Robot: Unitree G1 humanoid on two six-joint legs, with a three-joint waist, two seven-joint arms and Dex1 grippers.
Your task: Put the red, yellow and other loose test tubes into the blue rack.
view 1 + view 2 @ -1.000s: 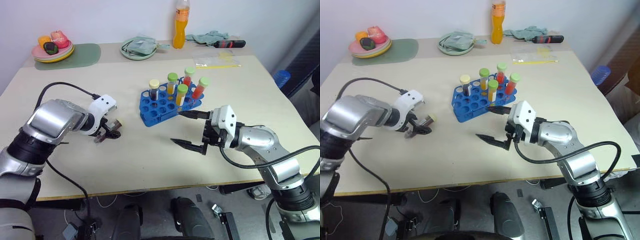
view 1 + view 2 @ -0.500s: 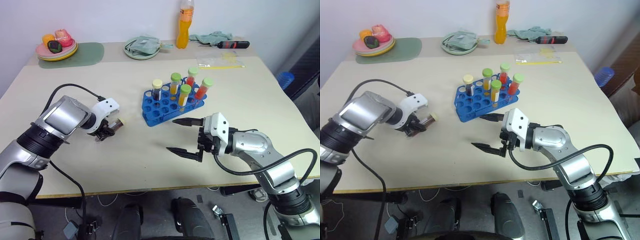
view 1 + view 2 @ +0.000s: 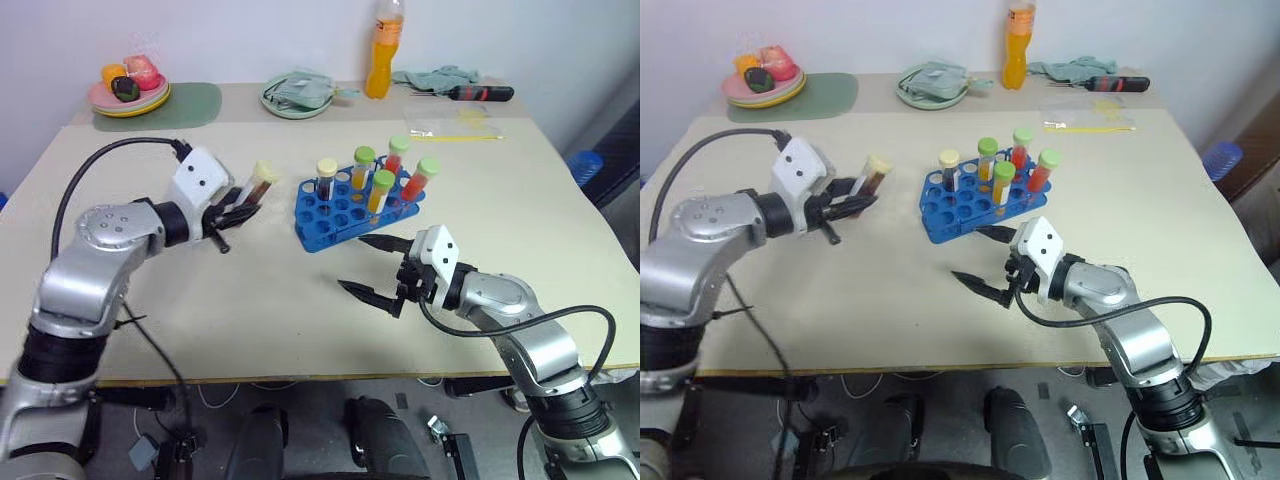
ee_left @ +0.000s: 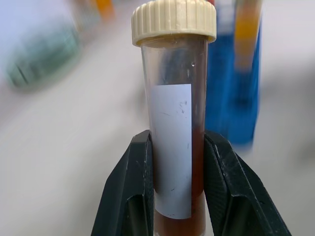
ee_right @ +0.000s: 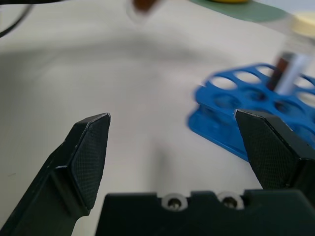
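My left gripper (image 3: 238, 208) is shut on a loose test tube (image 3: 258, 183) with a cream cap and brown liquid, held above the table just left of the blue rack (image 3: 345, 208). In the left wrist view the tube (image 4: 173, 123) sits clamped between both fingers (image 4: 130, 187). The rack stands at the table's middle with several capped tubes upright in it: one cream-capped (image 3: 326, 170), the others green-capped with red or yellow liquid. My right gripper (image 3: 352, 263) hovers open and empty just in front of the rack (image 5: 236, 128).
Along the far edge stand stacked plates with fruit (image 3: 130, 92) on a green mat, a green plate with a cloth (image 3: 300, 95), an orange bottle (image 3: 382, 55), a screwdriver (image 3: 480, 92) and a clear bag (image 3: 460, 125).
My left gripper has shut on the cream-capped tube, lifted it off the table and carried it right toward the rack. My right gripper sank slightly and stayed open. The camera view shifted.
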